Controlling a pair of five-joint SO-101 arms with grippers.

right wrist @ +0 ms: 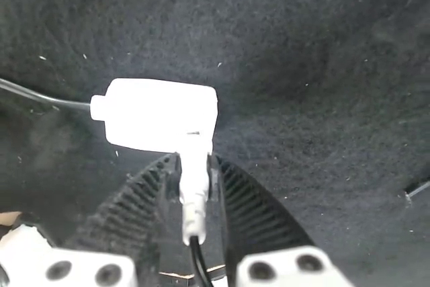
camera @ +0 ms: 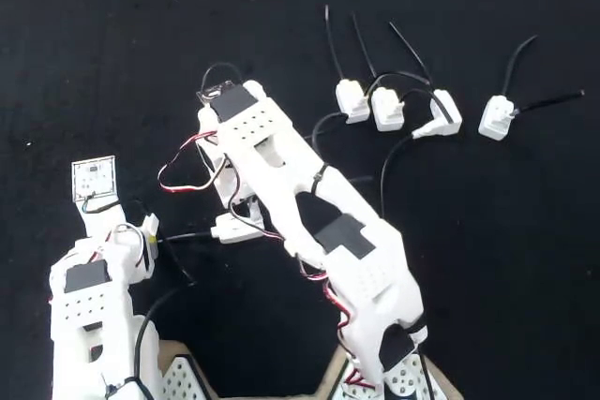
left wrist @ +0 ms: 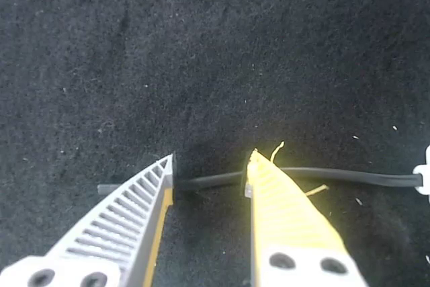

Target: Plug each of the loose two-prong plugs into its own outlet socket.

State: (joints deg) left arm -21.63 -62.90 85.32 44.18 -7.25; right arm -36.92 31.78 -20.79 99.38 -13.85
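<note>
A white socket block (right wrist: pixel 161 112) lies on the black cloth, its thin cable leading away to one side. A white two-prong plug (right wrist: pixel 195 189) stands against the block's side, and my right gripper (right wrist: pixel 195 162) is shut on it with its black fingers. In the high view this pair (camera: pixel 230 229) sits left of centre under the right arm. My left gripper (left wrist: pixel 209 166) is open, its fingertips (left wrist: pixel 265 179) resting over the block's black cable (left wrist: pixel 349 178). From above, the left gripper (camera: pixel 148 229) is at the lower left.
Several more white plug-and-socket pieces (camera: pixel 387 110) with black cables lie in a row at the back right. A small white square board (camera: pixel 94 178) sits at the left. The right arm (camera: pixel 328 222) crosses the table's middle. Red wires loop beside it.
</note>
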